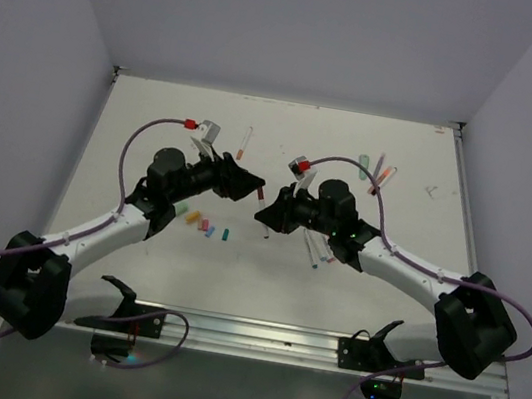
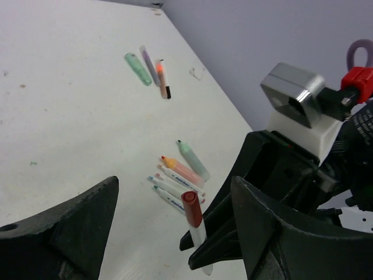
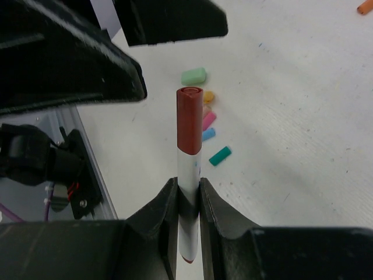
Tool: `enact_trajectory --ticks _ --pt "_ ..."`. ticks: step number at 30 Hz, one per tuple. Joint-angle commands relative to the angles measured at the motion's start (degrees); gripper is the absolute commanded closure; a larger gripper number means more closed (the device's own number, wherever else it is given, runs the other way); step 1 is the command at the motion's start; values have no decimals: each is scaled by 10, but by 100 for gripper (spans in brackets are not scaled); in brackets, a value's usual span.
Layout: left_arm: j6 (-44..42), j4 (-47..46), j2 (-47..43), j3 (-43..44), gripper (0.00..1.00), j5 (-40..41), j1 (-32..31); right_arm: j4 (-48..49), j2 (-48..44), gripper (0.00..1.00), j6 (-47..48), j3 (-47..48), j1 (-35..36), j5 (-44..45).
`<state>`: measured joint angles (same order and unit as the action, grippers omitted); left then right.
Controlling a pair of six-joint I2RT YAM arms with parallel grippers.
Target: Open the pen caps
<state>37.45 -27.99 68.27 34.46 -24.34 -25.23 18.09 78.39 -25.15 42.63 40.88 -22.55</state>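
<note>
Red cap [image 3: 189, 119] sits dead centre in the right wrist view, on a white pen [image 3: 187, 175] pinched tight by the right fingers [image 3: 166, 216]. Left fingers [image 2: 76, 233] gape wide either side of it. Loose caps [image 3: 193, 76] litter the desk [image 3: 303, 116] just behind, upper middle.

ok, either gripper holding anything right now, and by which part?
Right gripper holds the red-capped pen by its white barrel, just below the cap. Left gripper is open, holding nothing.
</note>
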Motion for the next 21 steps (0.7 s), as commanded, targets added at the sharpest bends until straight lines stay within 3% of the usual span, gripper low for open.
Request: enact_trajectory --ticks 1,8,21 --pt "9 -48 14 33 21 -57 1 -20 3 100 38 8 2 -49" --pt "25 -51 27 31 33 -61 -2 -9 10 100 37 14 1 -50" --pt "41 -33 41 26 50 20 -54 18 12 100 22 19 2 -29"
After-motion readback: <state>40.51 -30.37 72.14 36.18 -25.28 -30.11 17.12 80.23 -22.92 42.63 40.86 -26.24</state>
